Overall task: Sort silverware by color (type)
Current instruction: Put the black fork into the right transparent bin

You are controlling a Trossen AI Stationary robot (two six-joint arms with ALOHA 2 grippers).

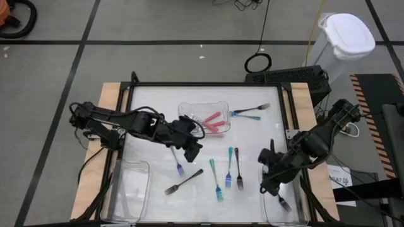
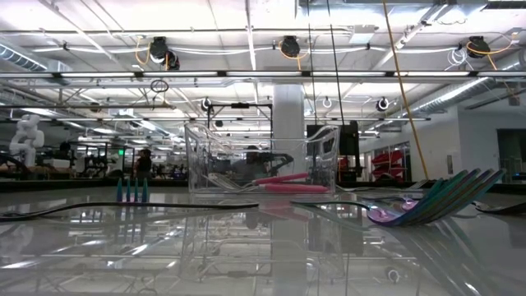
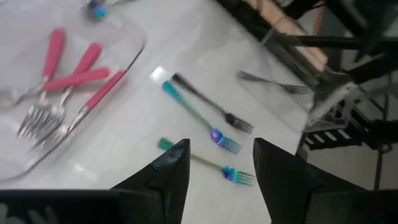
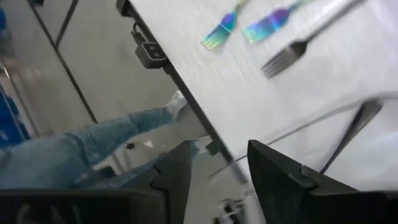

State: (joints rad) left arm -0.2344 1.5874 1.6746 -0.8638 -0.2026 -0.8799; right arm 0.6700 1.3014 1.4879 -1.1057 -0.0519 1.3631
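1. The left claw (image 1: 189,150) hangs open and empty over mid-tabletop (image 1: 252,135); the nearest teal fork (image 1: 177,161) lies just below it, its long axis running toward the table's front edge.
2. Further teal and grey forks (image 1: 228,171) lie between the arms, all roughly parallel.
3. The right claw (image 1: 268,184) looks open and empty above the right tray (image 1: 273,212), where a dark fork (image 1: 283,203) lies.

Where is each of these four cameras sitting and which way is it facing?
High: overhead, straight down on table; both arms show.
Low: table height, level past the pink-handled forks in the clear tray; no arm shows.
Left wrist: past the left gripper, open, onto those same pink forks.
Right wrist: past the right gripper, open, at the table edge and a dark fork.
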